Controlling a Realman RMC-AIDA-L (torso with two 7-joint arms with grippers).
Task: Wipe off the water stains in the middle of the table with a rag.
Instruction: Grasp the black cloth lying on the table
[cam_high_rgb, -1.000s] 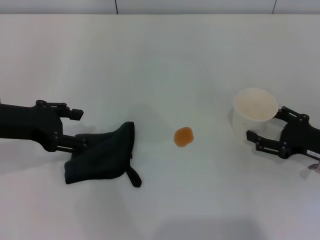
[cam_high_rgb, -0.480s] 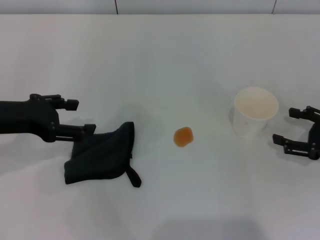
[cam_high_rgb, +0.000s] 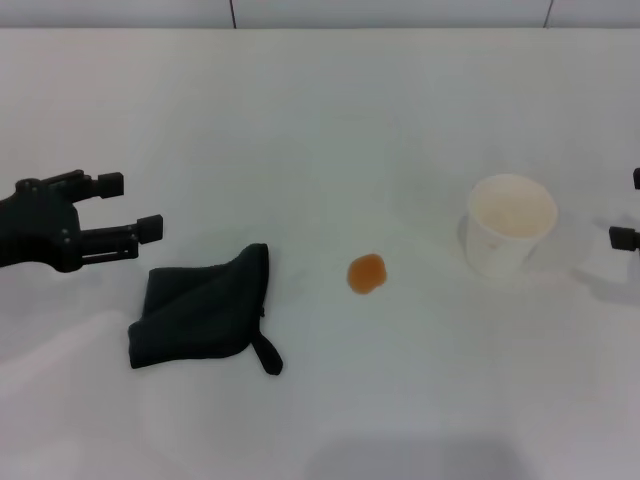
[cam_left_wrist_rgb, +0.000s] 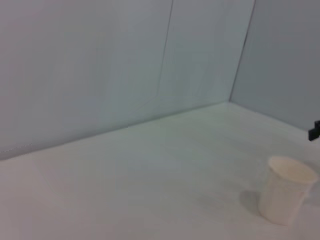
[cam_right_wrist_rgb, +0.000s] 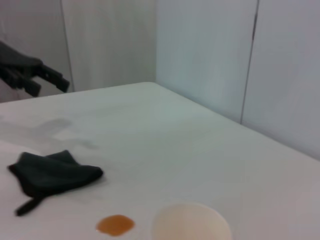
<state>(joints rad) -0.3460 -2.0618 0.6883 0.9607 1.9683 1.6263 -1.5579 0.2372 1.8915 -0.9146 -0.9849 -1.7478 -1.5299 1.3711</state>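
Observation:
The black rag (cam_high_rgb: 200, 315) lies crumpled on the white table (cam_high_rgb: 320, 120), left of centre, with its strap tail toward the front. To its right sits the water stain (cam_high_rgb: 367, 272), a small orange blot. My left gripper (cam_high_rgb: 130, 204) hovers open, up and to the left of the rag, apart from it and holding nothing. At the right edge only the tips of my right gripper (cam_high_rgb: 630, 208) show, spread open and clear of the cup. The right wrist view has the rag (cam_right_wrist_rgb: 50, 175), the stain (cam_right_wrist_rgb: 115, 225) and the left gripper (cam_right_wrist_rgb: 45, 82) beyond them.
A white paper cup (cam_high_rgb: 510, 235) stands upright right of the stain, also seen as the cup (cam_left_wrist_rgb: 287, 195) in the left wrist view and the cup rim (cam_right_wrist_rgb: 192, 222) in the right wrist view. Pale wall panels close the table's far side.
The left gripper has pulled back leftward off the rag, which stays put. The right gripper has drawn away from the cup to the right edge of view.

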